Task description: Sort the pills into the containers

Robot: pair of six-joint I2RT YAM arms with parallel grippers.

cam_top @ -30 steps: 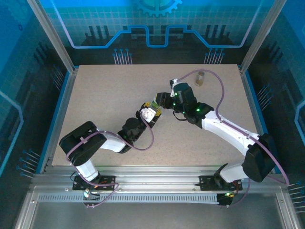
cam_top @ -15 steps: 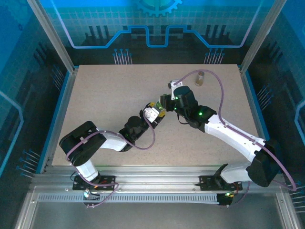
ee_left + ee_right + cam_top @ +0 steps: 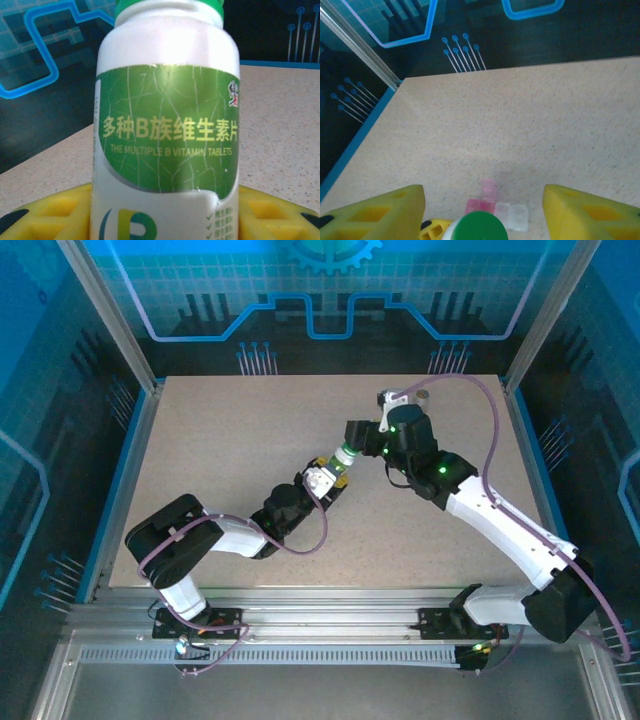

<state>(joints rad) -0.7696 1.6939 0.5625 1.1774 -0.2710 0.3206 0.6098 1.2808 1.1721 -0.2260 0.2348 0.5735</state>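
Note:
My left gripper (image 3: 325, 476) is shut on the white bottle with green cap (image 3: 341, 457) and holds it above the table's middle. In the left wrist view the bottle's green label (image 3: 167, 125) stands upright between my yellow fingers (image 3: 47, 212). My right gripper (image 3: 352, 440) is open just up and right of the cap. Its yellow fingers (image 3: 375, 215) stand wide on either side of the green cap (image 3: 480, 227), clear of it. A small clear and pink container (image 3: 492, 202) lies on the table beyond the cap. The pills are out of view.
The brownish vial (image 3: 421, 394) stands at the table's far right, partly hidden behind my right wrist. The speckled table (image 3: 220, 440) is bounded by blue rails and metal posts, with open surface on the left and back.
My right gripper has opened, let go of the bottle's cap and drawn back up and to the right. The left gripper still holds the bottle, which has shifted slightly.

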